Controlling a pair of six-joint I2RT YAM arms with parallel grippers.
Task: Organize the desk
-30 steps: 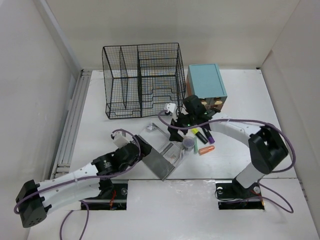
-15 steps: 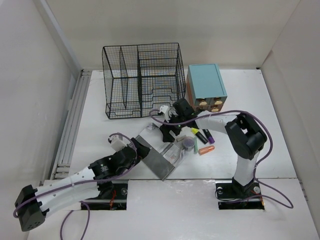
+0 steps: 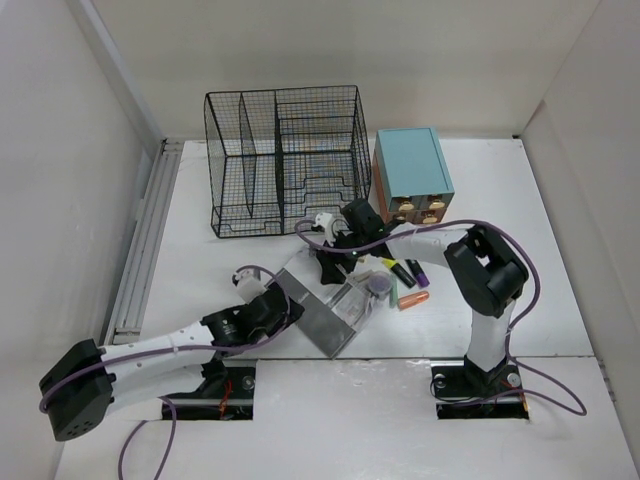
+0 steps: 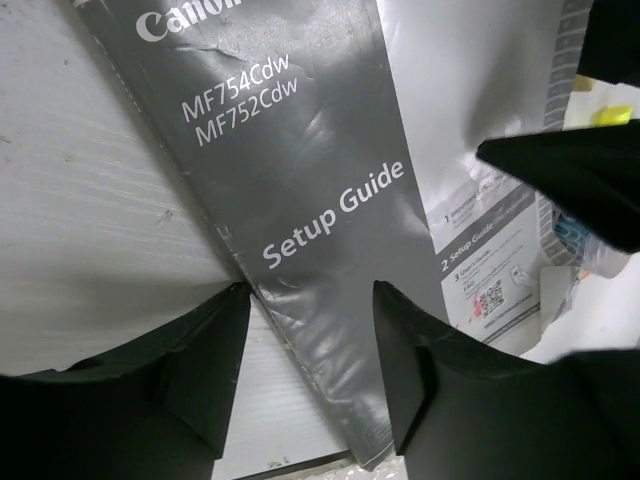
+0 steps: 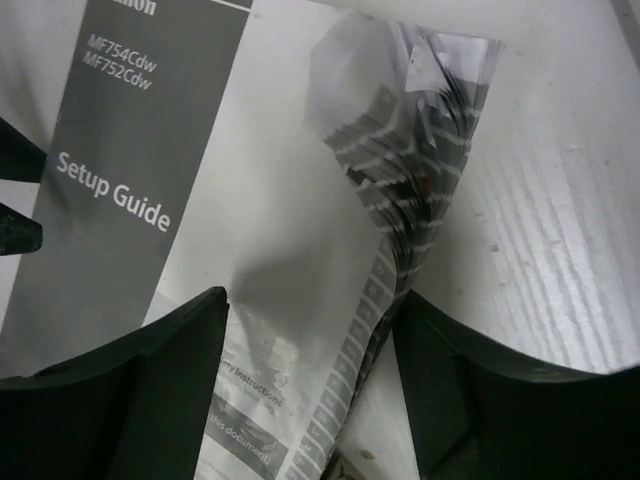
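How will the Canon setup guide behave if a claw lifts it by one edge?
Probably floppy: the setup guide looks like a thin paper booklet with a creased cover, so it would likely droop. Its clear plastic sleeve is crinkled and glossy, so it may slip. Likely light; lying against the desk, its edge may be hard to get under.

Pale walls (image 3: 330, 60) L, R, back.

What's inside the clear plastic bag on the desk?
Printed paper: a grey Canon setup guide and, beside it, a white page with a QR code. Any sheets beneath these are covered, so I cannot count them.
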